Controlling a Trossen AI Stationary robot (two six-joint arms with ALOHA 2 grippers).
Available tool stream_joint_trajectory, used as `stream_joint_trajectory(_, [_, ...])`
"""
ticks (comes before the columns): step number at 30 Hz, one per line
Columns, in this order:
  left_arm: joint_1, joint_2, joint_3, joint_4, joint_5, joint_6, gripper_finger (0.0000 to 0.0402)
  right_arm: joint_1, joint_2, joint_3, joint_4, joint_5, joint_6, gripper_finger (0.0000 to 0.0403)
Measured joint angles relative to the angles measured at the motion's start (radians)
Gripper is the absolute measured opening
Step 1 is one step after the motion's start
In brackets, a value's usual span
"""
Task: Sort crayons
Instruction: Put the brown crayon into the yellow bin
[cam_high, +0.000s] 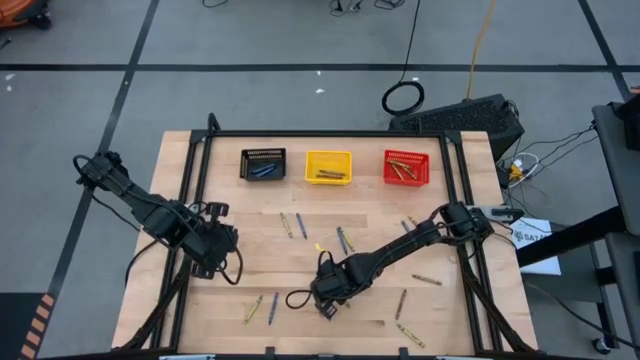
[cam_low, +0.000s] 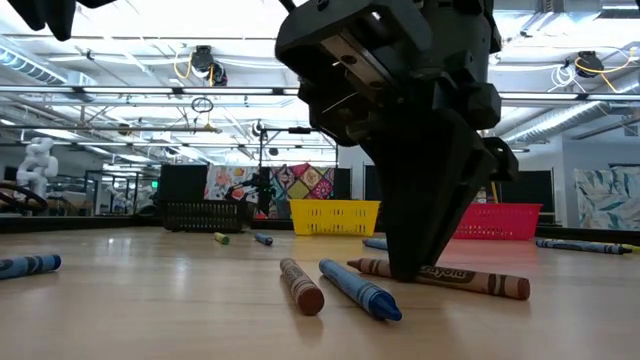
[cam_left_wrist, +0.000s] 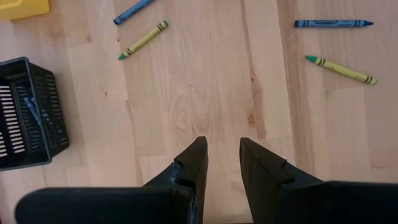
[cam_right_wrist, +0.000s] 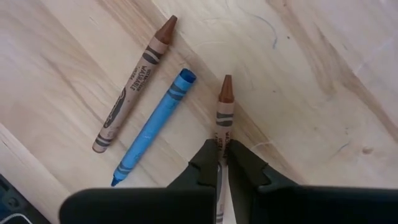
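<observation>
My right gripper (cam_right_wrist: 222, 158) is down at the table near its front middle (cam_high: 325, 298) and is shut on a brown crayon (cam_right_wrist: 224, 115). A second brown crayon (cam_right_wrist: 134, 87) and a blue crayon (cam_right_wrist: 152, 134) lie flat on the wood beside it. They also show in the low view, the brown one (cam_low: 300, 285) and the blue one (cam_low: 360, 288). My left gripper (cam_left_wrist: 222, 149) is open and empty over bare wood at the table's left (cam_high: 222, 242). My right gripper pinches the brown crayon's paper-wrapped body (cam_right_wrist: 221, 138) between its two fingers. The fingers come from above and point down (cam_low: 405, 262). The crayon's pointed end (cam_right_wrist: 226, 84) sticks out ahead of the fingers. The crayon lies level on the table (cam_low: 470, 278).
A black bin (cam_high: 263, 163), a yellow bin (cam_high: 328, 165) and a red bin (cam_high: 406, 167) stand in a row at the far edge, each holding crayons. Several loose crayons lie about the table, such as at the middle (cam_high: 343, 240), the right (cam_high: 427, 280) and the near left (cam_high: 262, 307).
</observation>
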Motion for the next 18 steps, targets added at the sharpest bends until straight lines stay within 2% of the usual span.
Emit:
stream_joint_trajectory(5, [0.000, 0.000, 0.000, 0.000, -0.001, -0.002, 0.0088, 0.001, -0.053, -0.001, 0.013, 0.026, -0.038, 0.0001])
stream_joint_trajectory(11, [0.000, 0.000, 0.000, 0.001, -0.002, -0.045, 0.0088, -0.019, -0.111, -0.006, -0.006, 0.143, -0.100, 0.0000])
stream_joint_trajectory(18, [0.000, 0.000, 0.000, 0.001, -0.002, -0.052, 0.0088, -0.083, -0.135, -0.004, 0.031, 0.145, -0.240, 0.0000])
